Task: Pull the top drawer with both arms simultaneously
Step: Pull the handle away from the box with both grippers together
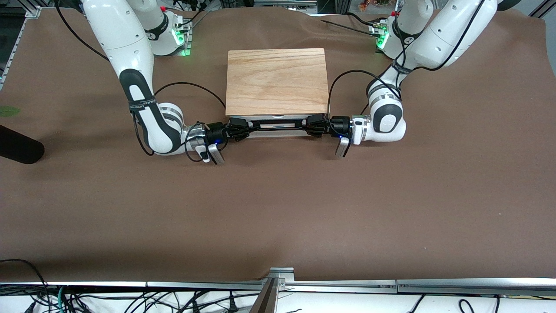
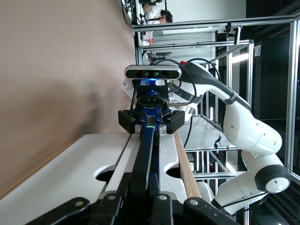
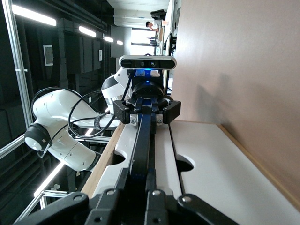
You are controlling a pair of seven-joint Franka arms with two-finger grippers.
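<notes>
left claw (image 1: 313,124) clamping handle (image 1: 278,124) end | right claw (image 1: 239,129) clamping other end | top drawer (image 1: 278,129) sitting under oak box top (image 1: 276,81), mid-worktop (image 1: 278,208), front facing camera

— Any writing to read?
— Only small print on the black band (image 1: 140,105) around the right arm (image 1: 130,65), perhaps a brand, too blurred to make out.
— Anything else?
— No.

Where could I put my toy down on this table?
The brown table is bare between the drawer box and the front camera. It is crowded at the top drawer, where the left gripper and right gripper are both shut on its handle.
</notes>
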